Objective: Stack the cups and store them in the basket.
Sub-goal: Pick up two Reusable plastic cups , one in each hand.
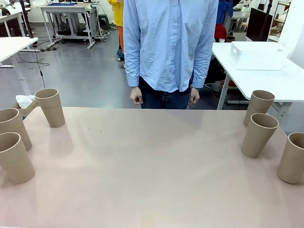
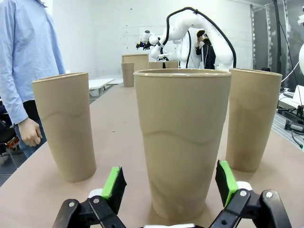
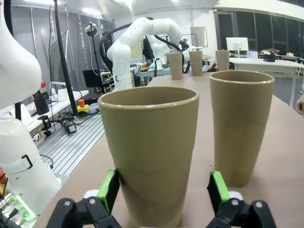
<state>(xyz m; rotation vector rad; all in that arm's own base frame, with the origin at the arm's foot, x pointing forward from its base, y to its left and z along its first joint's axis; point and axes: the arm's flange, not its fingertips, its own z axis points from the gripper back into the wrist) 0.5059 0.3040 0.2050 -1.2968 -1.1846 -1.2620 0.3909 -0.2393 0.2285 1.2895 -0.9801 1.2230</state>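
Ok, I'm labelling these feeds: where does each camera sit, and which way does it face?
Front view: robot's side of the table, facing across at the person, torso and hands showing.
Left wrist view: on the left arm, looking along the open left claw at a left-side cup.
Right wrist view: on the right arm, open right claw astride a right-side cup.
Front and left wrist views share the person.

6 tan cups (image 1: pixel 51 107): 3 left, 3 right. 1 white basket (image 1: pixel 256 56). 1 person (image 1: pixel 168 42). 1 table (image 1: pixel 142 166).
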